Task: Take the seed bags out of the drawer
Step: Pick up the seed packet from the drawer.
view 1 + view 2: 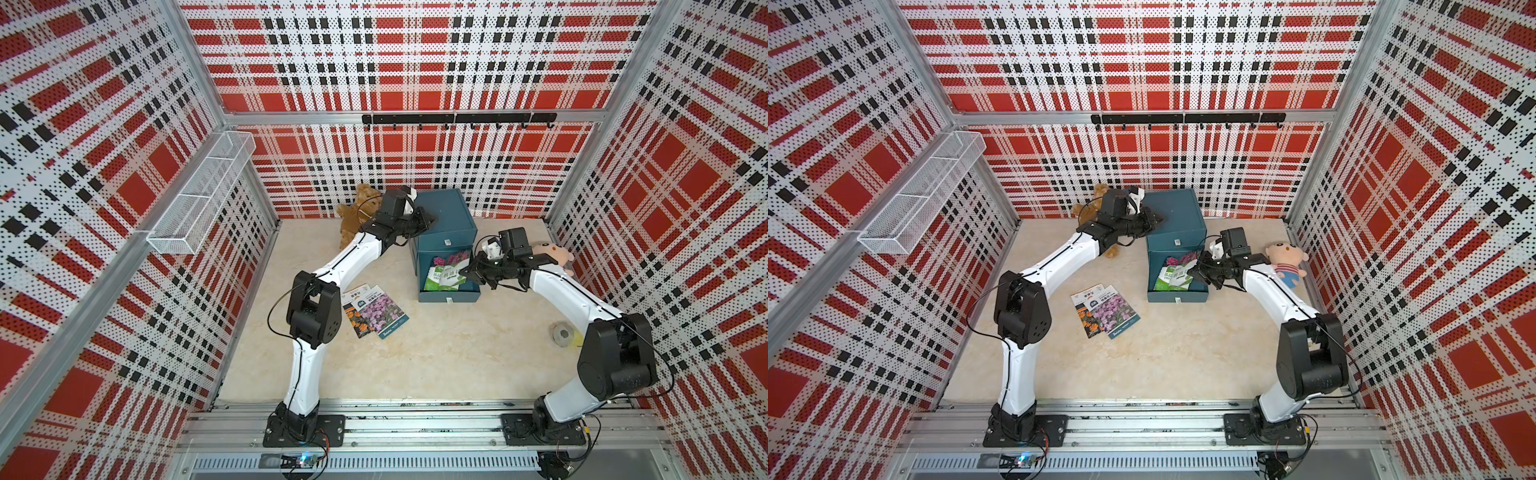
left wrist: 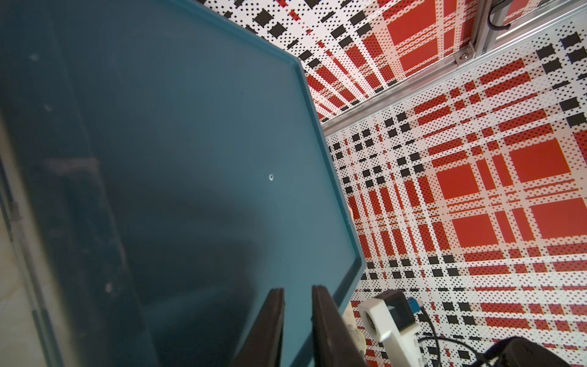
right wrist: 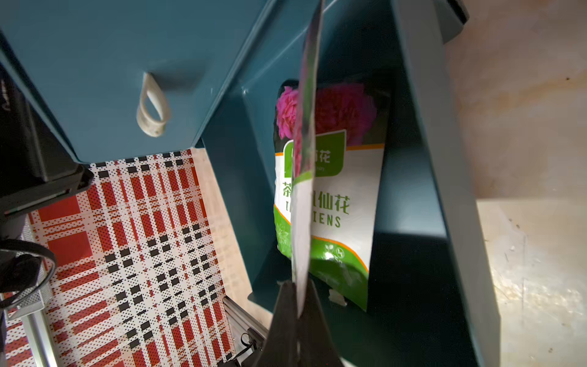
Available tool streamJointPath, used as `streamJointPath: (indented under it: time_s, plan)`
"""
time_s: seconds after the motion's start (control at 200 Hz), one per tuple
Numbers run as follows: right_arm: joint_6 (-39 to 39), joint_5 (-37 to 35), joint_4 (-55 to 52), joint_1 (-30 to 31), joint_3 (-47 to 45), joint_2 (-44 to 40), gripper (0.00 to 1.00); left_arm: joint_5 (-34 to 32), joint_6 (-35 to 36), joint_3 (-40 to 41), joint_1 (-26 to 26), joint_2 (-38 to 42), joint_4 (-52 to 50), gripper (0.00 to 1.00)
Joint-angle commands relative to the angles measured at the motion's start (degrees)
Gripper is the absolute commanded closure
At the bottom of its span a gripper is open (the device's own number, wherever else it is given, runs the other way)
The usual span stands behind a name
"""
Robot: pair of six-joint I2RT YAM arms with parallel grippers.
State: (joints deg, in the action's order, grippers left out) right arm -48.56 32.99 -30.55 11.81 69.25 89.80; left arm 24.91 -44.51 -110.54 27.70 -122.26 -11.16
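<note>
Toward the near-left part of the table (image 1: 415,365), two seed bags are laid flat and overlapping: an orange-flowered bag (image 1: 356,320) is partly covered by a purple-flowered bag (image 1: 384,313). A grey roll (image 1: 563,333) is seen close to the right edge. Farther in, right of the middle, the drawer (image 1: 449,297) is drawn out of a teal cabinet (image 1: 446,212) toward the near edge. Inside it, a green-and-white bag (image 3: 343,197) with a pink bloom is propped upright against the drawer's back. A second labelled bag (image 3: 303,178) is held on edge above it, over the drawer. Its rim is pinched between the right fingers (image 3: 282,317), which are pressed together on it. Over the cabinet's top, the left fingers (image 2: 270,324) are kept a narrow gap apart with nothing gripped; whether the top is touched cannot be told. A brown teddy (image 1: 351,216) is placed near the far-left corner, and a pink-faced doll (image 1: 1285,262) by the right edge, toward the far side.
</note>
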Motion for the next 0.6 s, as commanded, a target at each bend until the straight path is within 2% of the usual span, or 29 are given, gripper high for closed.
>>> streamJointPath:
  time_s: [0.0, 0.301, 0.486, 0.596]
  plan:
    - [3.60, 0.57, -3.64, -0.59, -0.60, -5.51, 1.00, -1.66, 0.83, 2.87, 0.47, -0.97, -6.21, 0.77]
    - [8.67, 5.86, -8.51, -0.83, -3.14, -19.19, 1.00, -3.37, 0.15, 4.17, 0.06, 1.75, -4.34, 0.75]
    - [11.00, 7.05, -11.45, -0.67, -1.38, -20.77, 1.00, -3.72, -1.71, 3.38, -0.62, 3.84, -2.00, 0.72]
    - [11.68, 7.87, -11.51, 1.37, 0.63, -19.37, 1.00, -4.33, -2.28, 3.12, -1.16, 6.28, -2.03, 0.71]
